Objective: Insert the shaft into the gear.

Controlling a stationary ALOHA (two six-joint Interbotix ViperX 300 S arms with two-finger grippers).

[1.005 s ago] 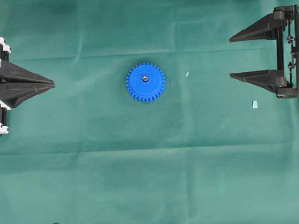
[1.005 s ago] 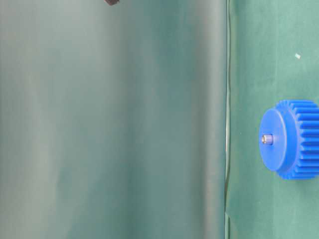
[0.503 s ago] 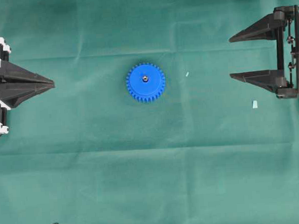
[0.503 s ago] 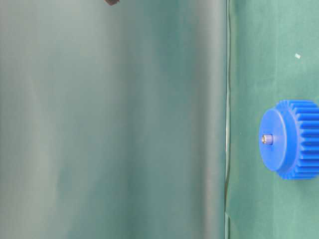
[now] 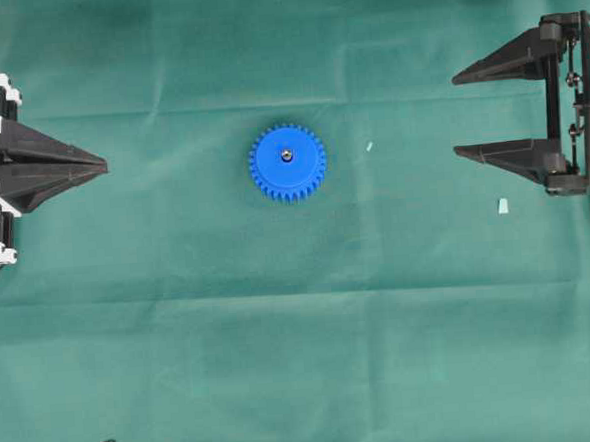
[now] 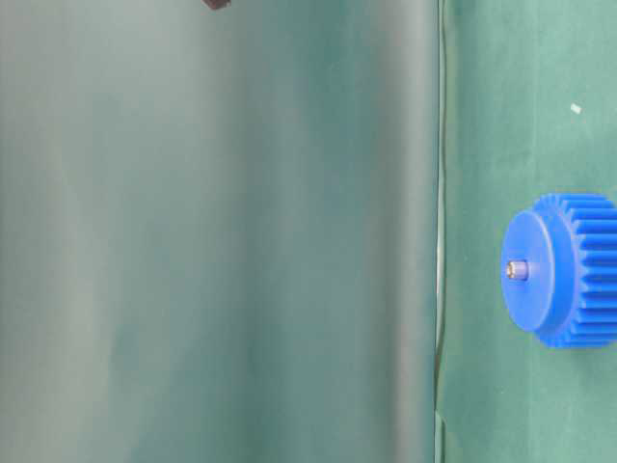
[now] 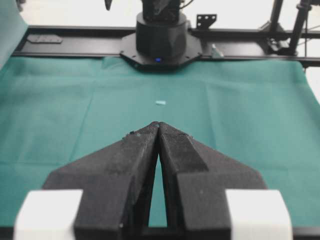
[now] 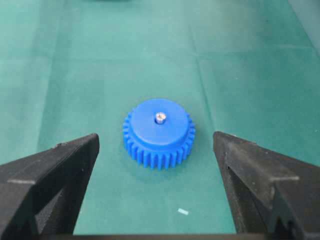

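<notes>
Matte black wedge-shaped fingers (image 7: 135, 165); white blocks (image 7: 47, 215) at base; exposed screws.

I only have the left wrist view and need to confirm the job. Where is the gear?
Observer: The gear lies flat mid-table, between the two grippers, touched by neither.
Operator: Is the shaft in it?
Observer: Yes, the shaft stands upright in the centre hole, its tip poking just above the hub.
Operator: What about the right gripper?
Observer: The right gripper is open and empty, off to the side of the gear.
Operator: Anything loose?
Observer: A small pale blue piece lies on the cloth by the right gripper.
</notes>
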